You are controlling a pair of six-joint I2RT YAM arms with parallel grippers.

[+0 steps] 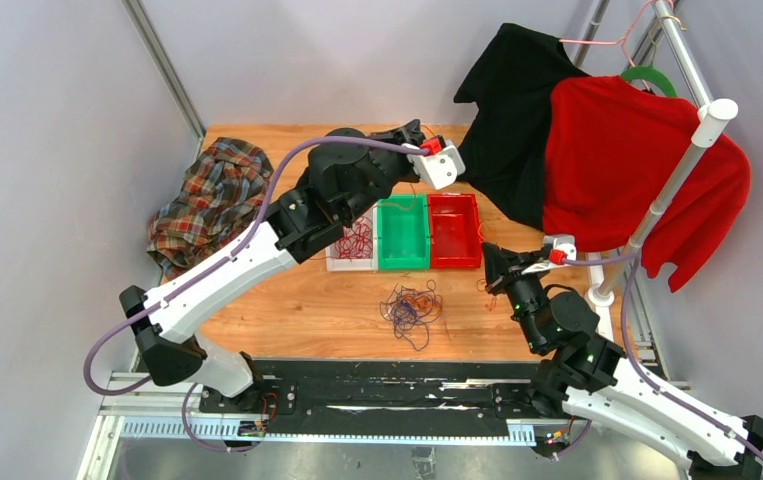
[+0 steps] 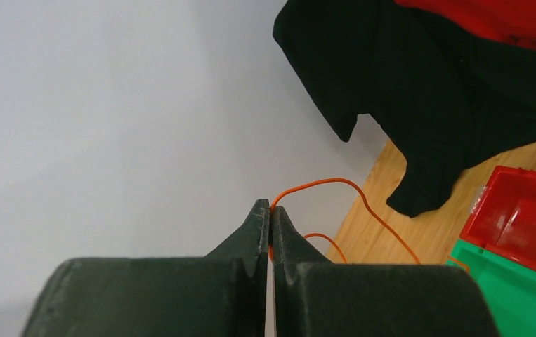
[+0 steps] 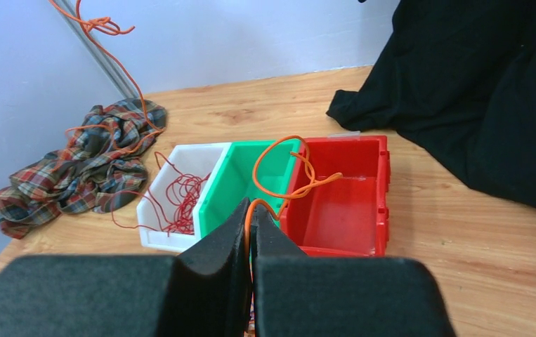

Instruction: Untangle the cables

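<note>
Orange cable [image 2: 324, 180] is pinched by both the left end effector [image 2: 270, 205] and right end effector [image 3: 249, 207].

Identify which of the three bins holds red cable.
The white bin, at the row's left end; red cable lies inside. The green bin and red bin look empty.

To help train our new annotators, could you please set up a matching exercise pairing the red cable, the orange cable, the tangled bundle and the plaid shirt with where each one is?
Things:
1. red cable
2. orange cable
3. tangled bundle
4. plaid shirt

Places:
A. crumpled at the left edge of the table
B. pinched by the left gripper and the right gripper
C. inside the white bin
D. loose on the table in front of the green bin

Pairs: 1-C; 2-B; 3-D; 4-A
</note>
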